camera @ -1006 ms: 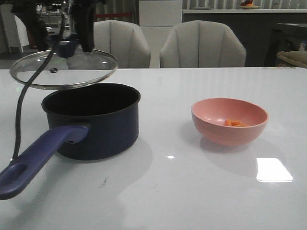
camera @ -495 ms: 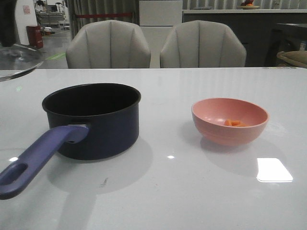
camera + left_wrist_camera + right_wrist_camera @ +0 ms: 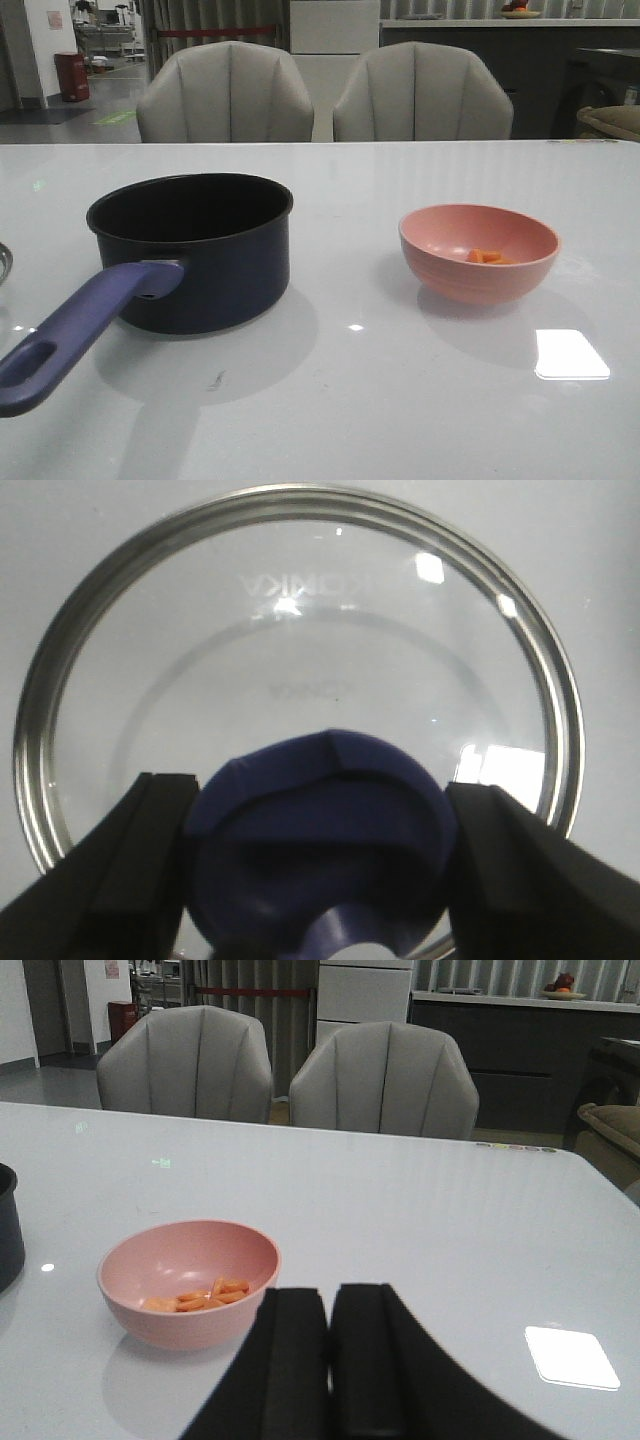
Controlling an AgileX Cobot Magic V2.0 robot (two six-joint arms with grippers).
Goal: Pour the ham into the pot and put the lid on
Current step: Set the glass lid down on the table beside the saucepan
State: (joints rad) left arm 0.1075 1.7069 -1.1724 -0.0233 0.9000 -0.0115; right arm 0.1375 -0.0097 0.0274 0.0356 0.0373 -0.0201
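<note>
Surface (image 3: 400,420): one white top, and everything I work with sits on it.
Chairs (image 3: 225,92): I count two grey ones behind it.
Pot (image 3: 200,250): one, navy, uncovered, handle toward the camera, left side.
Lid (image 3: 300,650): one, glass, off to the left of the pot.
Pink bowl (image 3: 478,252): one, right of the pot, well apart.
Ham (image 3: 205,1297): several orange chunks in the bowl; I cannot count them exactly.
Left end effector (image 3: 320,870): fingers clamped on the lid's blue knob.
Right end effector (image 3: 330,1360): fingers pressed together, empty, near the bowl.

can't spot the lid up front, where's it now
In the left wrist view, the lid sits between the left end effector fingers, held by its knob; only a sliver shows at the front view's left edge.
</note>
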